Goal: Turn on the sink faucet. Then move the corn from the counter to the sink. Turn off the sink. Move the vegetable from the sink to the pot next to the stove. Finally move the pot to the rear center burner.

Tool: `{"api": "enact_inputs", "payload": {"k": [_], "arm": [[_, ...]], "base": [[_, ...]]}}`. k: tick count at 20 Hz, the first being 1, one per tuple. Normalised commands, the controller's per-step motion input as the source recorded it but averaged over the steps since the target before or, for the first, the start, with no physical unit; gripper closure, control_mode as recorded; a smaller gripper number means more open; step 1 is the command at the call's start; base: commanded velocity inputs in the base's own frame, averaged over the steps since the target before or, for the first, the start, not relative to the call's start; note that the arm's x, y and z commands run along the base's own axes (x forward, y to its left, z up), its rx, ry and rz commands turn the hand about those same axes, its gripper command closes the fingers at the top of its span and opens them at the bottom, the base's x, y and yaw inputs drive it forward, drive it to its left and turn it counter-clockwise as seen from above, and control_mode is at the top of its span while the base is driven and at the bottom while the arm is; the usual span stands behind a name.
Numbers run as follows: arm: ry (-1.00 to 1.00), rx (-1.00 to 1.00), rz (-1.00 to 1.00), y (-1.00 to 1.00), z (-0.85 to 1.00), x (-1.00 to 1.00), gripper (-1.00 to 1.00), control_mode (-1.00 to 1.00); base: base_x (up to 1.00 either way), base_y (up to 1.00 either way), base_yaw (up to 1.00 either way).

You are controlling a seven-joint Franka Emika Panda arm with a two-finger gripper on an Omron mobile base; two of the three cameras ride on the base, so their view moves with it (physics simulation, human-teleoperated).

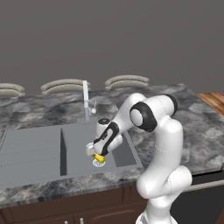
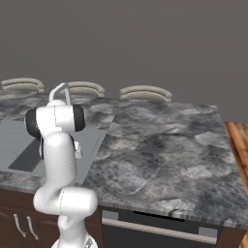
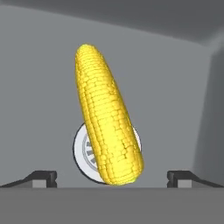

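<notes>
A plain grey-brown wall point(image 1: 109, 39) ran behind everything, flat and evenly lit. Three pale curved chair backs point(image 1: 127, 81) peeked up past the far edge. Wooden flooring point(image 2: 240, 145) showed at the right, and dark brown cabinets point(image 1: 65, 210) sat below.

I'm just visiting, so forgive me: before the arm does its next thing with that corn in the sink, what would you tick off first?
1. Corn lies in the sink, over the drain ring: ok.
2. Tool stands open, a fingertip on each side of the corn: ok.
3. Corn not gripped, gaps show on both sides in the hand view: ok.
4. Tool low in the right basin, right over the corn: ok.
5. Water running from the faucet: cannot tell, no stream shows.
6. Faucet lever position: cannot tell, too small.
</notes>
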Motion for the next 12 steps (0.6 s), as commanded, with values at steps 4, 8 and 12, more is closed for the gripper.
{"api": "enact_inputs", "payload": {"k": [4,8,12], "arm": [[0.05,-0.01,-0.01,0.03,-0.22,0.12,-1.0,-1.0],[0.04,-0.01,-0.04,0.15,-0.19,0.25,-1.0,-1.0],[0.05,-0.02,-0.04,0.21,-0.22,0.25,-1.0,-1.0]], "base": [[0.0,0.0,0.0],[0.0,0.0,0.0],[0.0,0.0,0.0]]}}
